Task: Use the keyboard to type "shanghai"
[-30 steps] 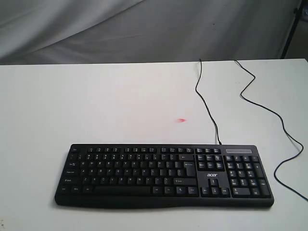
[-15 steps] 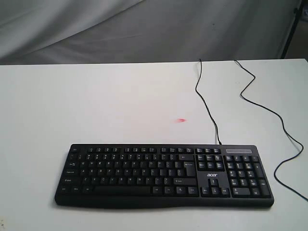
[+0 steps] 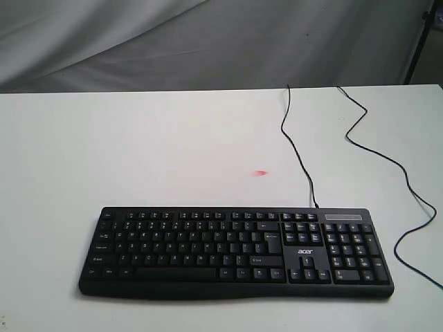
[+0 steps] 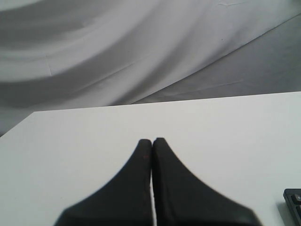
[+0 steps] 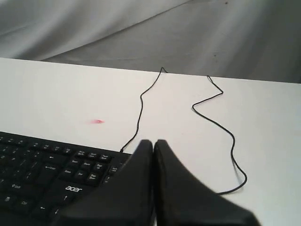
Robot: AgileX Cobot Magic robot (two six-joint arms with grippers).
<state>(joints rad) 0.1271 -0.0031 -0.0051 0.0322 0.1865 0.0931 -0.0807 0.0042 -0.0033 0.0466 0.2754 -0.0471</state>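
Right, one keyboard [image 3: 235, 252] in play, black and full-size, lying flat on the white tabletop [image 3: 138, 152] at its near edge, a little right of centre. Its long side runs left to right. The number pad [image 3: 353, 252] sits at the right end, and one white acer logo [image 3: 305, 252] shows just left of it, above the arrow keys.

Now the wiring: a thin black cable [image 3: 297, 152] leaves the keyboard's far edge and snakes away to the far side of the tabletop. A second black strand [image 3: 387, 160] winds from the far edge down the right side. That makes two strands in view; whether they are one cable I cannot tell.

One small pink mark [image 3: 260, 173] sits on the tabletop just beyond the keyboard, near the first strand. Grey cloth [image 3: 208, 41] hangs behind it all.

Two pincers to count. The left pincer [image 4: 152, 141] is clenched, fingers pressed together with nothing between them, over bare tabletop, with one corner of the keyboard [image 4: 294, 202] just creeping into its view. The right pincer [image 5: 153, 142] is clenched as well and empty, near the keyboard's logo end [image 5: 73, 189], both strands beyond it.
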